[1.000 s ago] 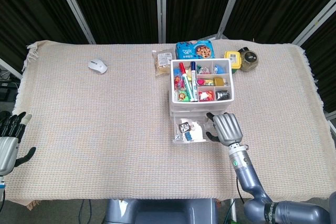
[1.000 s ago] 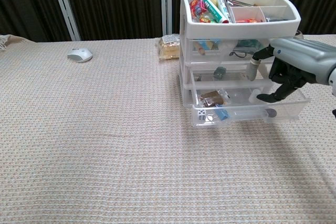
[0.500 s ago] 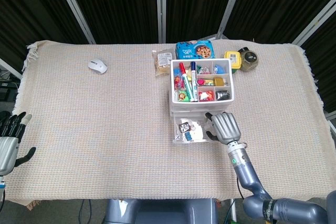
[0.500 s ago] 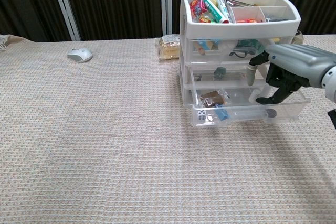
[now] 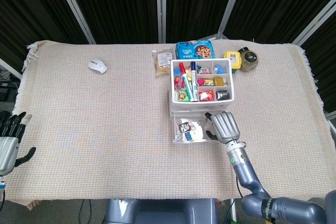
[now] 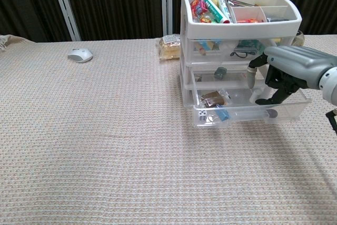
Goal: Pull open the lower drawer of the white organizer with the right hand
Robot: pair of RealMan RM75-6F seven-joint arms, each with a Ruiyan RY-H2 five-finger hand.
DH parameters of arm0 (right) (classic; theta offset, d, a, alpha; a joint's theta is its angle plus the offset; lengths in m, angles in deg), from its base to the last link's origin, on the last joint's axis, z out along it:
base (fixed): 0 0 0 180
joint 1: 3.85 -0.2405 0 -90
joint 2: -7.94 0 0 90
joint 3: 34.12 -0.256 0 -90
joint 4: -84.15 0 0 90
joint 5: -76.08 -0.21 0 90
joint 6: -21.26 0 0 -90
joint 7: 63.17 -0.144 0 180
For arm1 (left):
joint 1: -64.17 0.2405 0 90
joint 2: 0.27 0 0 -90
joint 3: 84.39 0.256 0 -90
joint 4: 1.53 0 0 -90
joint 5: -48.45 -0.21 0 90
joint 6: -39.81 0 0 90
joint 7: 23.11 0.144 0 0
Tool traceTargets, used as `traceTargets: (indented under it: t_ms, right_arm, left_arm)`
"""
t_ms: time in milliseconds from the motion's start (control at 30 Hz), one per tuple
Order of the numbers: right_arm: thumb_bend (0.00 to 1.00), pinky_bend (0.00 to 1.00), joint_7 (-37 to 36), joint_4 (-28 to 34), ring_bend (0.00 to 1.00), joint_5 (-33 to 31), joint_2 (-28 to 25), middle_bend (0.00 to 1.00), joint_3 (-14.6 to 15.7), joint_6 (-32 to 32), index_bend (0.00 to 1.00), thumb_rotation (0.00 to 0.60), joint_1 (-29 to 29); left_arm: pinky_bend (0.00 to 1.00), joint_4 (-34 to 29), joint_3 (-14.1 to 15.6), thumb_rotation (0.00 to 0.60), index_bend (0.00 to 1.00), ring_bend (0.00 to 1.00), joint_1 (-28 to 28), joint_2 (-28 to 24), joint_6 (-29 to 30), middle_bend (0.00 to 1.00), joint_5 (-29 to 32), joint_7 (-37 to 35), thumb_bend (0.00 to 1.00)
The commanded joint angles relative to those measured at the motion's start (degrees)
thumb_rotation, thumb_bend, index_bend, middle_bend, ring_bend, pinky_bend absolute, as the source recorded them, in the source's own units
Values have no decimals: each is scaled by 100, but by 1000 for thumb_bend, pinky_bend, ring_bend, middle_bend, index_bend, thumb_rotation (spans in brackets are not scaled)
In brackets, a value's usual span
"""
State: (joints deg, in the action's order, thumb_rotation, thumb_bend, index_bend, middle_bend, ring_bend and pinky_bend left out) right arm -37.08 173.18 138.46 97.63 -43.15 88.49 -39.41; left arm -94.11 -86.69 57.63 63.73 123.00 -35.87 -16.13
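Below the white organizer point(image 6: 239, 22), the clear lower drawer point(image 6: 247, 110) stands pulled out, right hand point(image 6: 281, 75) over it.

A big table point(image 5: 105, 129) fills most of the room we can see. A tan woven cloth point(image 5: 94, 108) covers the table, with little fringes at its far left corner. Behind the table hang dark black curtains point(image 5: 110, 3). Shiny silver poles point(image 5: 160, 6) stand in front of the curtains, some straight and some leaning. The light is bright and even on the cloth.
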Motion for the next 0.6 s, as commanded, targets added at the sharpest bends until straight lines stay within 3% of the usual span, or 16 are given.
traceTargets:
  t_ms: [33, 600]
  right_arm:
    - [215, 566, 1, -38, 1000, 9, 27, 1000, -13, -13, 523, 600, 6]
    - [279, 566, 31, -86, 1000, 79, 86, 1000, -56, -33, 540, 600, 60]
  left_arm:
    - [0, 0, 0, 600, 0, 0, 0, -1, 0, 0, 0, 0, 320]
    - [0, -4, 1, 600, 0, 0, -1, -3, -2, 0, 1, 3, 321]
